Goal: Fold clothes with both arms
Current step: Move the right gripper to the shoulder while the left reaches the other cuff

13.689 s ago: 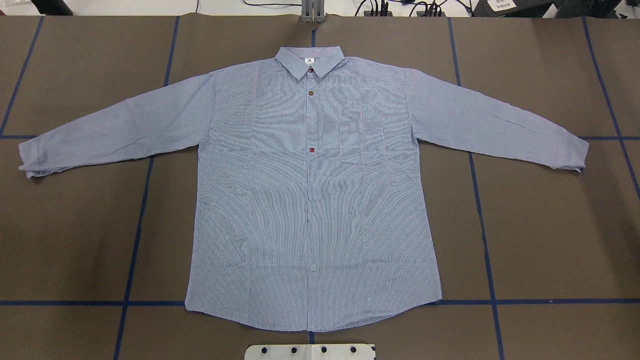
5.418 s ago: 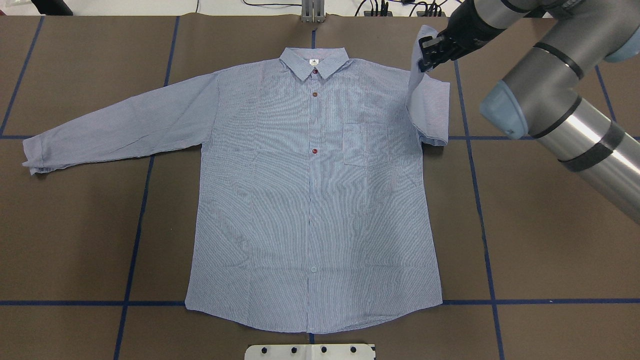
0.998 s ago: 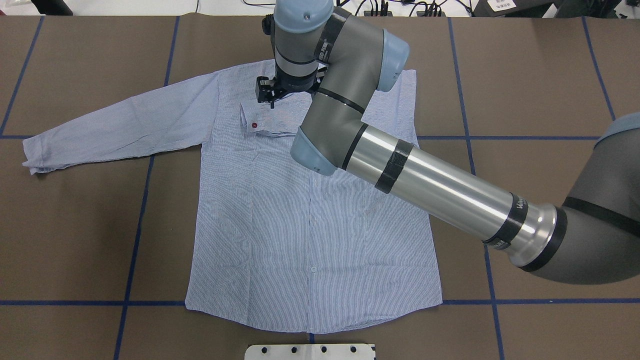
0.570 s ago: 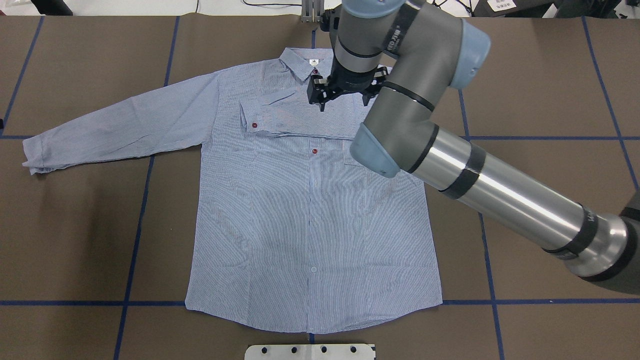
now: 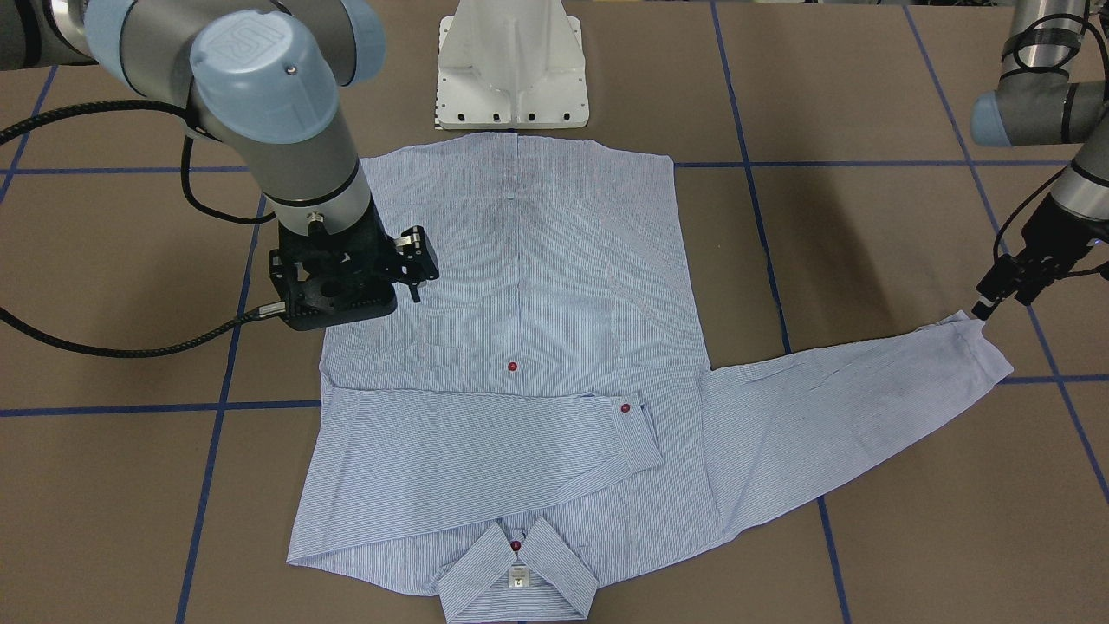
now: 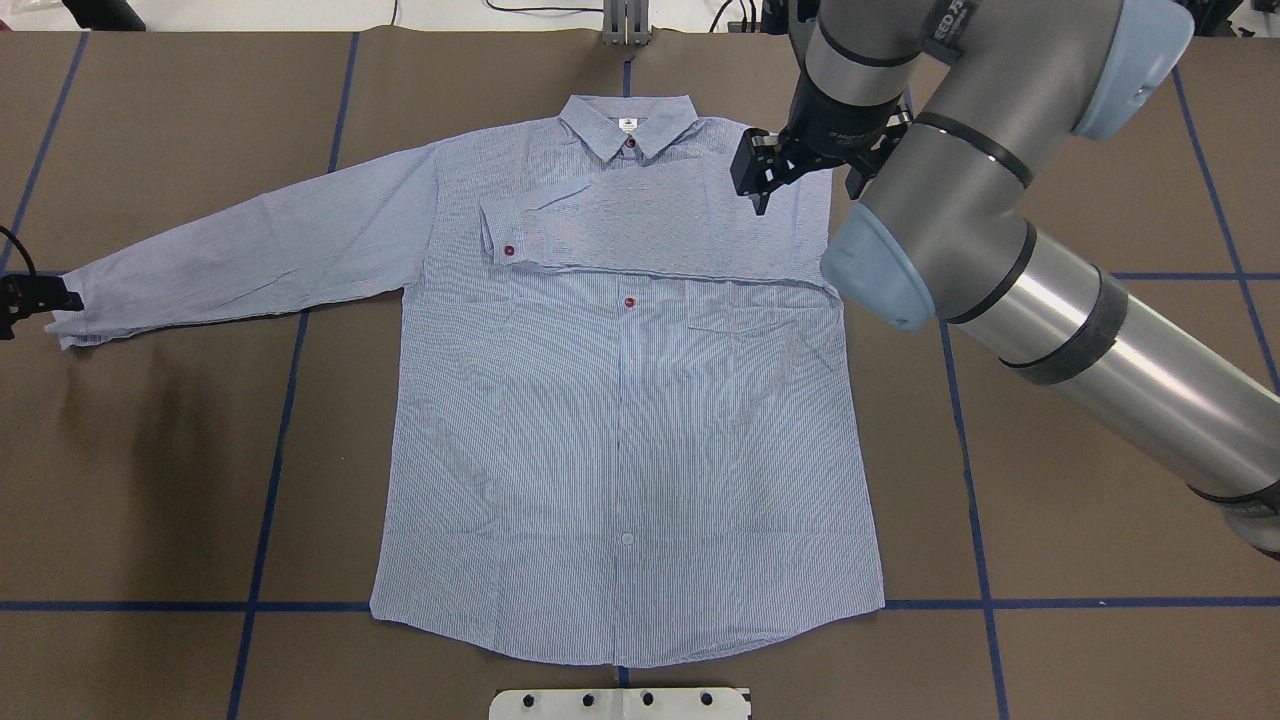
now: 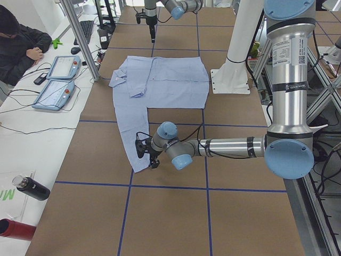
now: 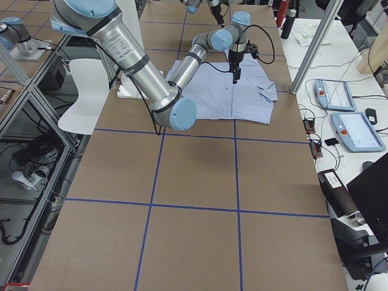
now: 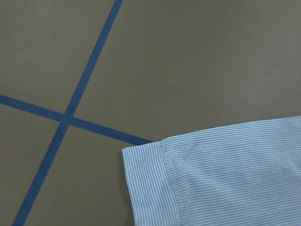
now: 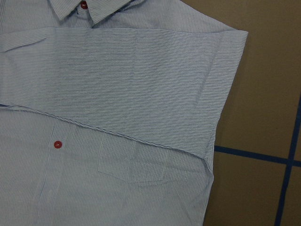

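Note:
The striped shirt point(image 6: 620, 450) lies face up and flat on the brown table, collar point(image 6: 627, 125) at the far side. Its right sleeve point(image 6: 650, 225) is folded across the chest point(image 10: 127, 84), with the cuff point(image 5: 637, 429) resting left of the button line. My right gripper point(image 6: 775, 185) hovers open and empty over the shirt's right shoulder point(image 5: 411, 277). The left sleeve point(image 6: 250, 250) still stretches out sideways. My left gripper point(image 6: 60, 298) is low at that sleeve's cuff point(image 9: 150, 188), open, its tips right at the cuff edge point(image 5: 983, 308).
The white pedestal base point(image 5: 511, 61) stands at the shirt's hem side. Blue tape lines point(image 6: 270, 480) cross the table cover. In the exterior left view a person point(image 7: 16, 48) sits at a side desk with teach pendants point(image 7: 56, 80) and a bottle point(image 7: 32, 188).
My right gripper laid the right sleeve across the chest, let it go and has drawn back to the right shoulder. The left gripper has come in at the left cuff.

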`<state>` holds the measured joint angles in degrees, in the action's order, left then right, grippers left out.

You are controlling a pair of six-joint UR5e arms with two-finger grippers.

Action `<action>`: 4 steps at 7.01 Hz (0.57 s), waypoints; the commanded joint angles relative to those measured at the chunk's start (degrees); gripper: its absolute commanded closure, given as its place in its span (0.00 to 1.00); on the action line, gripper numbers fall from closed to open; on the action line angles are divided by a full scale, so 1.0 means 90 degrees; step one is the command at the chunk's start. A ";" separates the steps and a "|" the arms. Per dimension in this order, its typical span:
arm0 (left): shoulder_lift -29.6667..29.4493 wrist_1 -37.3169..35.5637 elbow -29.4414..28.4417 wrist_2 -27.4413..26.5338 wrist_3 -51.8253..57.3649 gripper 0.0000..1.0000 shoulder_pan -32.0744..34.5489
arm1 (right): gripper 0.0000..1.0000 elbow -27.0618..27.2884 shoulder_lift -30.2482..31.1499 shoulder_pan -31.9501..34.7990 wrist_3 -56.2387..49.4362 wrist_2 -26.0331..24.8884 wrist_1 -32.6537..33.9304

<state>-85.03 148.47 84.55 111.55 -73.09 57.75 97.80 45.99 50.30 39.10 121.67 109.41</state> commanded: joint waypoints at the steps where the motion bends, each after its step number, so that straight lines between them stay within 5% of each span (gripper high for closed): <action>1: -0.0044 0.0036 -0.0193 -0.0352 -0.0141 0.07 -0.0302 | 0.00 0.0052 0.0192 0.0241 -0.0409 0.0231 0.0090; 4: -0.0073 0.0007 -0.0302 -0.0549 -0.0102 0.24 -0.0333 | 0.00 0.0032 0.0193 0.0241 -0.0409 0.0231 0.0070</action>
<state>-85.63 148.68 82.05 106.90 -74.06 54.83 98.18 47.67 52.43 35.48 123.72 110.13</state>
